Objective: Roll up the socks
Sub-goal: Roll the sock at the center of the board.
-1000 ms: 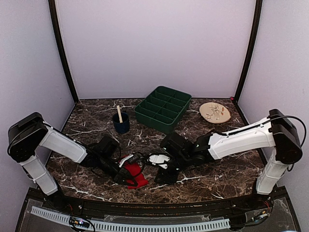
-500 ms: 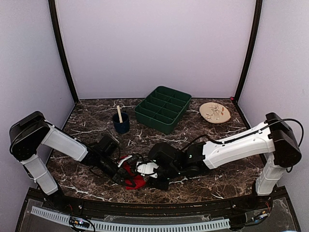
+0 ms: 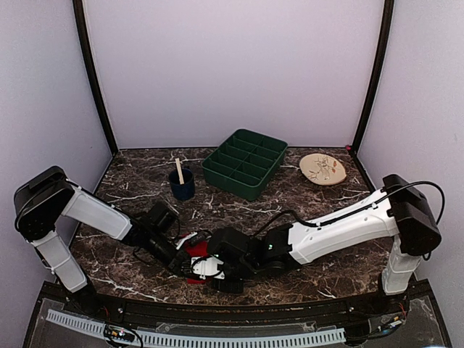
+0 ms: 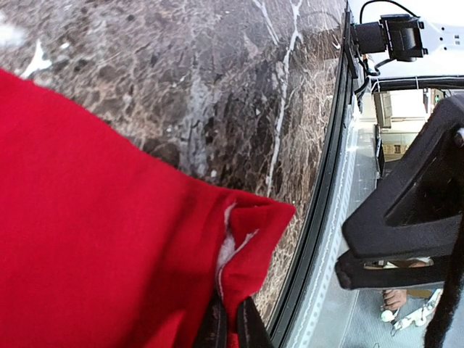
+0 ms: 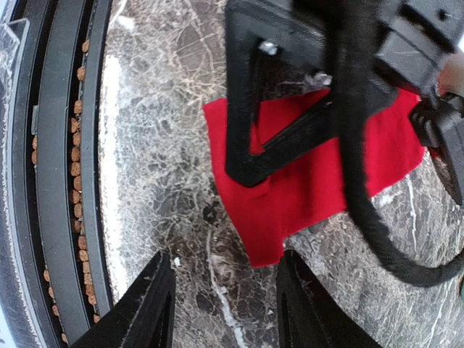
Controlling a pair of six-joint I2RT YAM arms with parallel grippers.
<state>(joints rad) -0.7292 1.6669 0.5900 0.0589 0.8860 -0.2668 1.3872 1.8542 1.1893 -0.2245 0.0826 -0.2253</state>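
Well in front of the tray [image 3: 233, 181], red sock [image 5: 312, 181] lies unrolled on the counter [image 3: 326, 279], left end effector [image 4: 230, 328] clamped on its edge, right end effector [image 5: 225, 304] about half open and empty beside it; teal sock not visible, so rolling looks barely started.

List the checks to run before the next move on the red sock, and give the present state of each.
1. Left gripper holds the red sock: ok, shut on its edge.
2. Right gripper ready to grasp: ok, open and empty.
3. Right gripper lined up: ok, the sock's corner lies just ahead of its gap.
4. Sock flat on the table: ok where visible; part is hidden under the left gripper.
5. Room between the grippers: not ok, it looks tight, with the left one over the sock close ahead of the right fingers.
6. Second sock within reach: cannot tell, not clearly seen in any view.
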